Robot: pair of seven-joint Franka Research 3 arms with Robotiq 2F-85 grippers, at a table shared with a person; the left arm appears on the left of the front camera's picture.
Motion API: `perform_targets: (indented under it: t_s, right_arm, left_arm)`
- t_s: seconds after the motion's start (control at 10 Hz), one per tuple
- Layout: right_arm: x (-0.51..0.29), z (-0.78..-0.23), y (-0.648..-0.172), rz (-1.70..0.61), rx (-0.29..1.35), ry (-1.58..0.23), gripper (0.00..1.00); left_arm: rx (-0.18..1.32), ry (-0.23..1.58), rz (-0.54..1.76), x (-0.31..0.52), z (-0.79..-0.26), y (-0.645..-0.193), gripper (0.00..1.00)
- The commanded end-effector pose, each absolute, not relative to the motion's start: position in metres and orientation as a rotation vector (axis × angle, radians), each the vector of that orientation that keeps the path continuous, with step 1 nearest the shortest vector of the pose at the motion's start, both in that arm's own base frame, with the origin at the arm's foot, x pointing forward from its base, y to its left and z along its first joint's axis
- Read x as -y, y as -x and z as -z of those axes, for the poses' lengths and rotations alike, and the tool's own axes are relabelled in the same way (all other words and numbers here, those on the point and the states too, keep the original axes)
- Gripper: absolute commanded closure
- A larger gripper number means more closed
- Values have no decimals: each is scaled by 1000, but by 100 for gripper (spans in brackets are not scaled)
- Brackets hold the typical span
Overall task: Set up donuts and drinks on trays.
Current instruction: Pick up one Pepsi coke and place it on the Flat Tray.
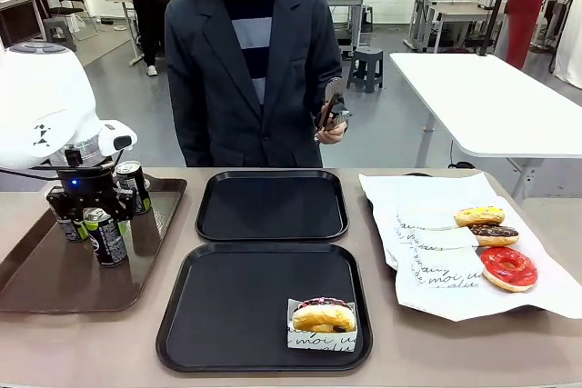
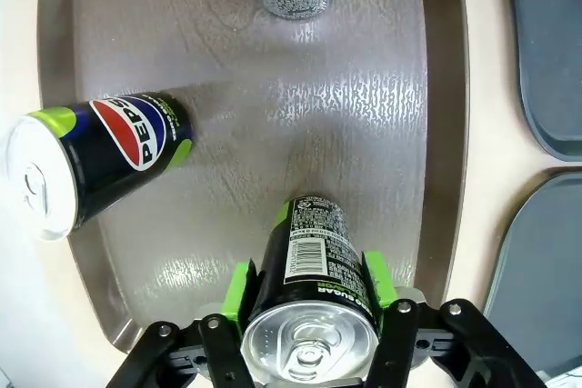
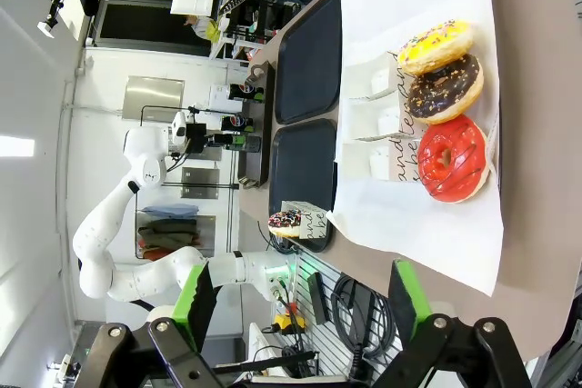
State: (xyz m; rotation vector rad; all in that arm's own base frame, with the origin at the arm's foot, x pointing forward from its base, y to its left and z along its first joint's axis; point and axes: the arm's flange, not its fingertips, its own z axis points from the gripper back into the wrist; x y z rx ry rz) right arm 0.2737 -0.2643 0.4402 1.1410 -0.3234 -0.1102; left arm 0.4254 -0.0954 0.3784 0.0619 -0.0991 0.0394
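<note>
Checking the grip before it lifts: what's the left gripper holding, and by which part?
The left gripper is shut on a black can, pads on opposite sides just below its silver top.

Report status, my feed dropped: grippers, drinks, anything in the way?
Left gripper shut on a can, on the brown tray. Right gripper open, empty. One donut on near tray. Another can close beside.
</note>
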Motion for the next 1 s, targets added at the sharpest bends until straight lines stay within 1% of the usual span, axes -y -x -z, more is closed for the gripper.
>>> perform_targets:
  t_s: [0.0,0.2,0.3,0.5,0.6,0.8,0.9]
  right_arm:
    - [264,-439,-275,103,347,-1162,0]
    - [264,-439,-275,103,347,-1162,0]
    - [264,-439,-275,103,347,-1162,0]
    - [264,-439,-275,103,347,-1162,0]
    - [264,-439,-275,103,347,-1162,0]
    - [264,-439,-275,103,347,-1162,0]
    - [264,-439,-275,103,347,-1162,0]
  left_arm:
    - [84,-55,-79,98,-377,-426,76]
    - [109,-43,-84,96,-400,-421,94]
    - [118,-16,-73,95,-423,-411,100]
    - [170,17,-66,95,-483,-375,100]
    - [184,10,-78,97,-503,-357,100]
    - [180,6,-36,100,-514,-334,100]
    - [182,-5,-59,99,-512,-331,100]
